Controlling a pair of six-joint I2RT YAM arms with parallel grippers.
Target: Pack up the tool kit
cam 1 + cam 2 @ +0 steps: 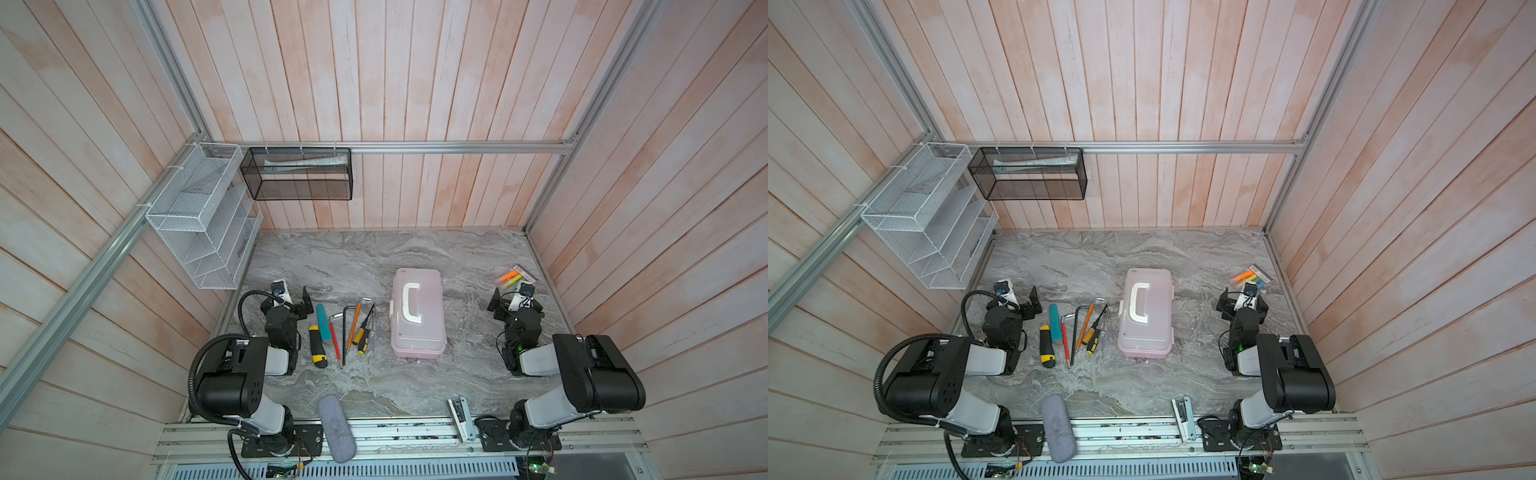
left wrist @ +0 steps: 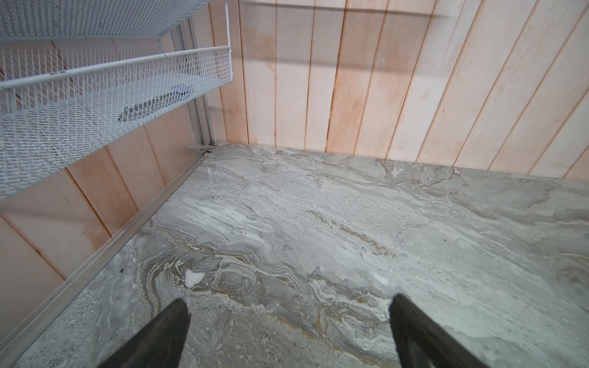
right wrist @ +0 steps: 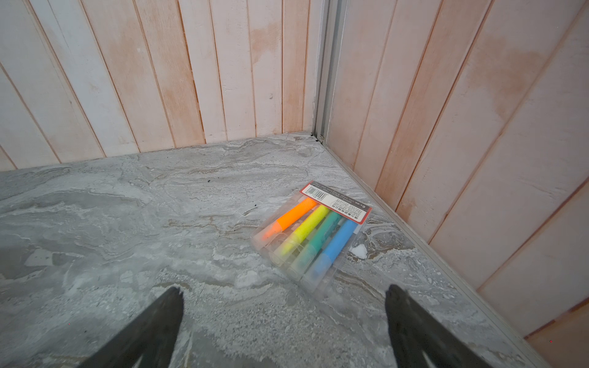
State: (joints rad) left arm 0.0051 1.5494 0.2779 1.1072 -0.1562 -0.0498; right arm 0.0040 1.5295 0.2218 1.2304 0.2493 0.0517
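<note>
The tool kit's pink box (image 1: pixel 417 313) (image 1: pixel 1145 311) stands mid-table, its frosted lid down and its white handle on top. Left of it lie the loose tools: a black-yellow tool (image 1: pixel 317 345), a teal tool (image 1: pixel 324 324), hex keys (image 1: pixel 345 332) and slim screwdrivers (image 1: pixel 365 332). My left gripper (image 1: pixel 293 297) (image 2: pixel 288 301) hovers open just left of the tools, with only bare marble between its fingers. Right of the box my right gripper (image 1: pixel 515 299) (image 3: pixel 283 291) is open and empty. Neither wrist view shows the box or the tools.
A clear packet of highlighters (image 3: pixel 310 235) (image 1: pixel 516 278) lies just beyond the right gripper, near the right wall. A grey pouch (image 1: pixel 336 428) overhangs the front edge. A white mesh rack (image 1: pixel 199 224) and a black mesh basket (image 1: pixel 299 174) hang at the back left.
</note>
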